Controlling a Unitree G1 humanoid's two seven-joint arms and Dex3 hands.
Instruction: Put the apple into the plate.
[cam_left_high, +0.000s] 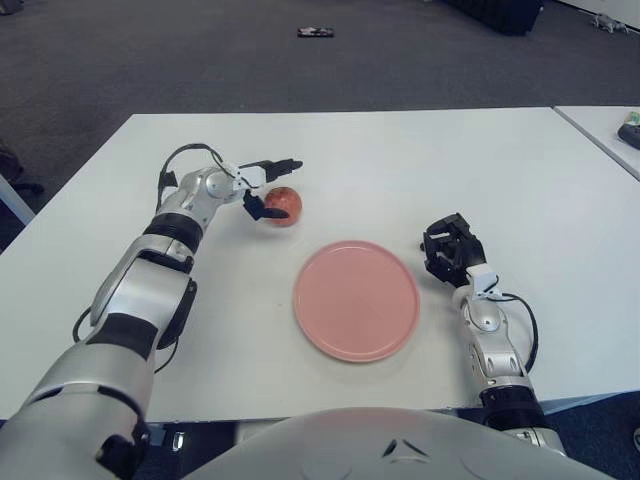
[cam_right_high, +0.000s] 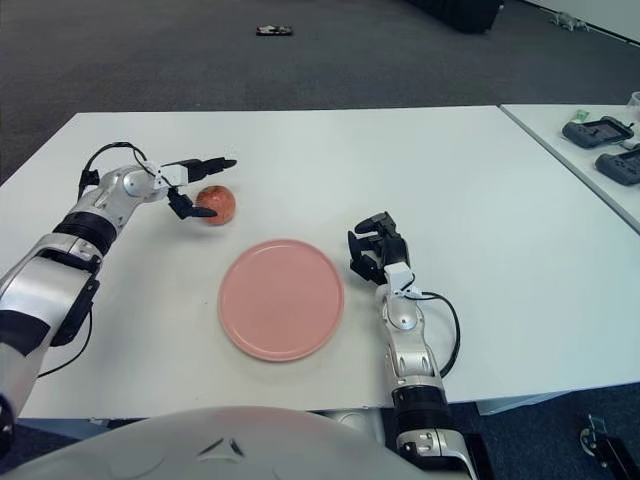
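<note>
One apple (cam_left_high: 283, 204) between left hand (cam_left_high: 262, 186) fingers, no writing legible

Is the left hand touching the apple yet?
Cannot tell. In both eye views the left hand has open fingers around the apple, one above, one overlapping its left side, but neither shows clear contact or a gap.

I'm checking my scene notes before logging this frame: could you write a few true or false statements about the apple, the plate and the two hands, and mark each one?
1. The apple lies on the white table, outside the pink plate. True.
2. The left hand has its fingers spread around the apple. True.
3. The right hand holds the apple. False: it shows to the right of the plate, holding nothing.
4. The plate holds a banana. False: nothing lies on it.
</note>
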